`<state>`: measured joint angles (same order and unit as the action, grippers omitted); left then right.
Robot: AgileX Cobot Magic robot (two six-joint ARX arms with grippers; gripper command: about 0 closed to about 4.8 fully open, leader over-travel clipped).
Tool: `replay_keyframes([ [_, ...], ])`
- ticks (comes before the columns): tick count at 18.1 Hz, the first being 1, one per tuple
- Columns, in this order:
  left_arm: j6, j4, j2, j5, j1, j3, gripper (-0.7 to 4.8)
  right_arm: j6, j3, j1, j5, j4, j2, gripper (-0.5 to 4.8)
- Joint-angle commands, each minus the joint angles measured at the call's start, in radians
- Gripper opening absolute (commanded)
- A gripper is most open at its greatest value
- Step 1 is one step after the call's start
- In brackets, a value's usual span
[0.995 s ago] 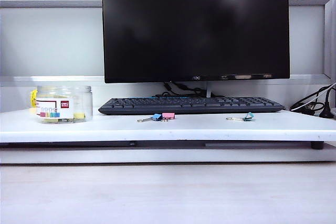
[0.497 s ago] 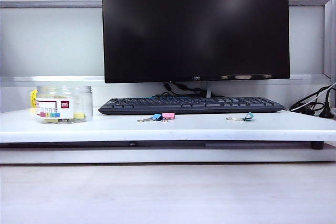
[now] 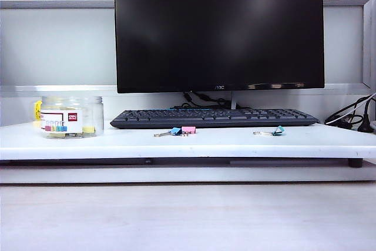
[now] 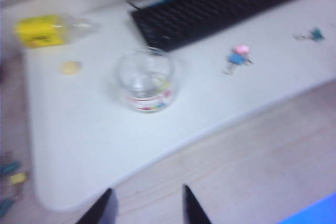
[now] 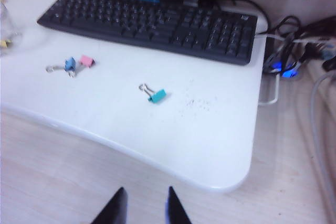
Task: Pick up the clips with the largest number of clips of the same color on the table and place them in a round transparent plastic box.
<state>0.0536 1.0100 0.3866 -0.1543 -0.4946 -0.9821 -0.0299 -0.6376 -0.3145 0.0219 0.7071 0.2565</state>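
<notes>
**Clearly Parted: Both Grippers Hold Nothing Above the Desk Edge**

Left of the keyboard [image 3: 214, 117] stands the round transparent plastic box [image 3: 72, 117], yellow clips [image 3: 88, 129] inside it, though blur hides their count. Blue clip [image 5: 70, 64] and pink clip [image 5: 87, 61] touch just before the keyboard; the teal clip [image 5: 157, 95] lies nearby. Left gripper [image 4: 148, 206] and right gripper [image 5: 145, 205] hang empty, fingers apart, well before the keyboard.

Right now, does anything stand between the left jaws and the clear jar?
Nothing visible: only bare white tabletop lies between the left gripper, jaws apart and empty, and the jar. The right gripper hangs off the tabletop's front edge.
</notes>
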Motion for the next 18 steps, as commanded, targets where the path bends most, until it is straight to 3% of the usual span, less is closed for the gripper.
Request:
replay_keyframes([
  [1, -0.015, 0.018, -0.055, -0.08, 0.0, -0.004, 1.75, 0.002, 0.05, 0.0, -0.059, -0.074, 0.001, 1.04],
  [8, -0.032, 0.007, -0.077, -0.22, 0.0, 0.049, 1.75, 0.0, 0.064, 0.0, -0.269, -0.099, 0.001, 1.08],
  [15, 0.003, -0.201, -0.076, -0.209, 0.0, 0.274, 1.75, 0.0, 0.065, 0.0, -0.266, -0.099, 0.001, 1.08],
  [18, 0.024, -0.222, -0.076, -0.106, 0.0, 0.348, 1.75, 0.0, 0.065, 0.0, -0.266, -0.098, 0.001, 1.08],
])
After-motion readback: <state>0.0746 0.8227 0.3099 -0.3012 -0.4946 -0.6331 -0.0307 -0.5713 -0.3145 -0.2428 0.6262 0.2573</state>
